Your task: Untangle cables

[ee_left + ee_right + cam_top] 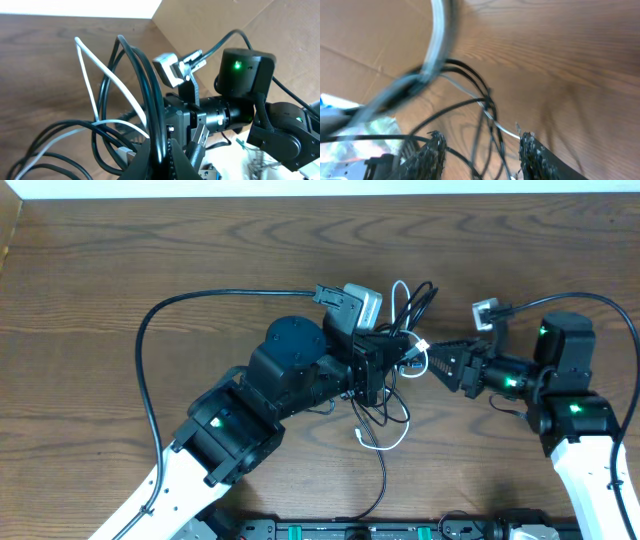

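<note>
The cables hang above the dark wood tabletop (100, 260), their knot clamped in the left end effector (398, 362), seemingly as an anchor, while the right end effector (482, 157), fingers apart, straddles loose strands, probably to draw one free.

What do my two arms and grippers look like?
Both the left arm and right arm: black joint housings with green lights, white lower links, thick black cables trailing. Each wrist carries a small grey camera. The right gripper has black, ridged fingers.
</note>
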Robot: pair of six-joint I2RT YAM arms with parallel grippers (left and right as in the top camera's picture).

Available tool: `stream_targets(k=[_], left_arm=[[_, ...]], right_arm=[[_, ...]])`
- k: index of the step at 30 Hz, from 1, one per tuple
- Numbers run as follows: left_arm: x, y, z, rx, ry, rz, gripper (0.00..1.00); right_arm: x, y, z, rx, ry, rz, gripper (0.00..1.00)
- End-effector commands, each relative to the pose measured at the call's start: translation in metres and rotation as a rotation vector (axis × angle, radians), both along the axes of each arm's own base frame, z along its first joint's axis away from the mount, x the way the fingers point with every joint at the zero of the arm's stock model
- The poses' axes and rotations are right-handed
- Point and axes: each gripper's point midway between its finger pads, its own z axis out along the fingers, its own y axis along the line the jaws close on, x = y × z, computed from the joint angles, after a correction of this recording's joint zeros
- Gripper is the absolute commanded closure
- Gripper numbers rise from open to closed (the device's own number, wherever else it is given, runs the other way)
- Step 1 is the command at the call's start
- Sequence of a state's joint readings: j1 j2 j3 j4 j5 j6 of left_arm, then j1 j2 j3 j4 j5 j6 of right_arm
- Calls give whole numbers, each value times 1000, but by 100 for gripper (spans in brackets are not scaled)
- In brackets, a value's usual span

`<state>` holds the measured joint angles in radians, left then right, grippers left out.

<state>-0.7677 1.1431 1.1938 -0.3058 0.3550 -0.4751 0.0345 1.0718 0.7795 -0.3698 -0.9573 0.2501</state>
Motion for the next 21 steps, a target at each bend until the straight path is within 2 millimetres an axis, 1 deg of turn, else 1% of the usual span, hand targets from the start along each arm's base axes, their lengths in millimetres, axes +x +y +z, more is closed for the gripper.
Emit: stream_targets(k=[1,7,11,13,17,21], left_arm=[[-3,-8,5,-27,28,-35,92],[1,-13,-11,6,65,-36,93],[1,-13,-35,68,132,-36,92],[-1,-15,-43,85,159,-50,93],[-4,-20,-46,80,176,-82,92],[-2,-21,-42,67,160,-80,92]], right_arm=[[-4,16,12,51,14,38,55],[-1,23,26,101,11,37,55],[1,26,40,146,-14,49,55],[4,27,45,160,-27,44,56],[5,27,49,169,-40,42,56],[4,27,47,164,-33,43,56]])
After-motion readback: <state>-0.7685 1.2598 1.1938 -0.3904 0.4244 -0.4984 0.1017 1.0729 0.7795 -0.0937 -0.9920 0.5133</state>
